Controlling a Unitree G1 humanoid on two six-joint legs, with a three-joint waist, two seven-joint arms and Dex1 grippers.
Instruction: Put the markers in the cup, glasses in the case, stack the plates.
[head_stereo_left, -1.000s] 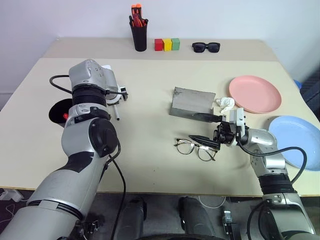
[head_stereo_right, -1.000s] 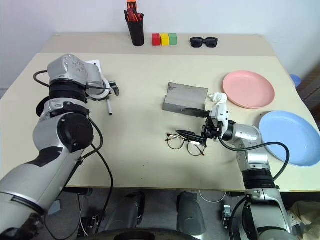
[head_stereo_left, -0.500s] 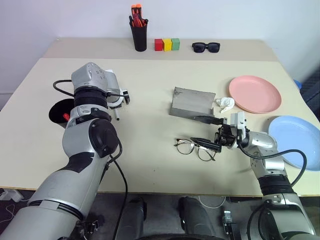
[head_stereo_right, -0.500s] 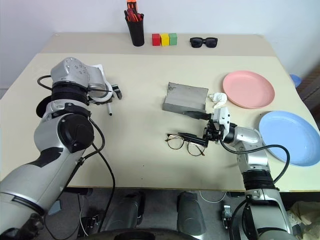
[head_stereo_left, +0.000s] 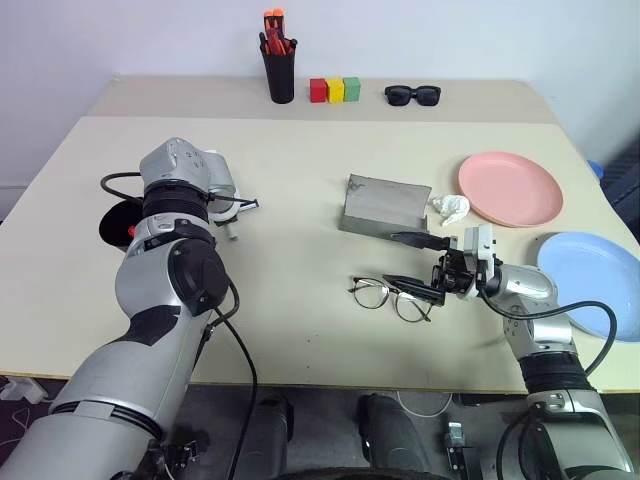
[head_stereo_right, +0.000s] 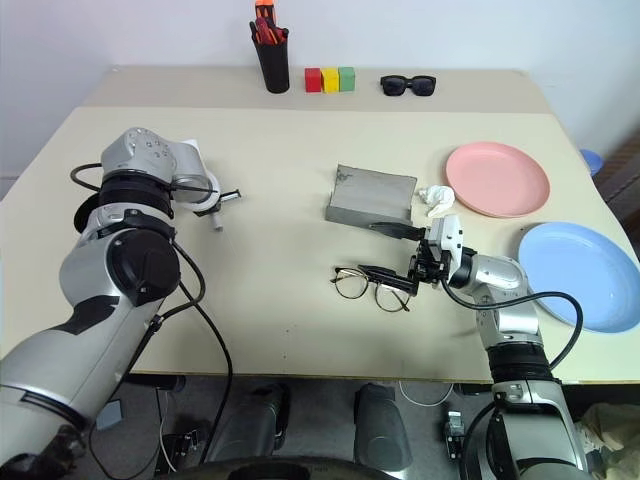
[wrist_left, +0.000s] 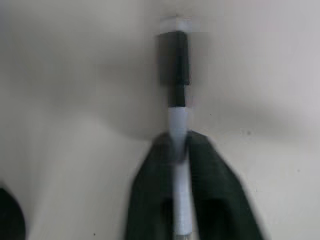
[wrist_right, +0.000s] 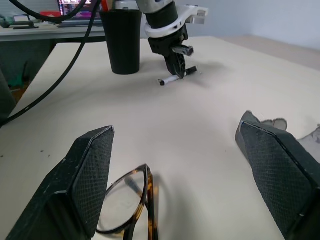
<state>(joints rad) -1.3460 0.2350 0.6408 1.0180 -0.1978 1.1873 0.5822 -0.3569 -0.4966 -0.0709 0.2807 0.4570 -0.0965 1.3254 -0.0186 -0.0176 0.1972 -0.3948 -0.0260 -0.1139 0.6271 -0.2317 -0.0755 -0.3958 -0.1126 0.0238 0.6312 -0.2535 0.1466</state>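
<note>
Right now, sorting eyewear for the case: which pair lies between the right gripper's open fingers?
The wire-framed glasses with clear lenses, by the right gripper. The black sunglasses sit at the table's far edge.

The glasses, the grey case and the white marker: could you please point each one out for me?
glasses (head_stereo_left: 390, 296): left eye view, on the bridge.
grey case (head_stereo_left: 385, 203): left eye view, on the raised lid.
white marker (wrist_left: 178, 127): left wrist view, on the white barrel.

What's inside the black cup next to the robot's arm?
A bit of red shows inside the cup, likely a marker. The left arm covers most of the cup, so the rest is hidden.
</note>
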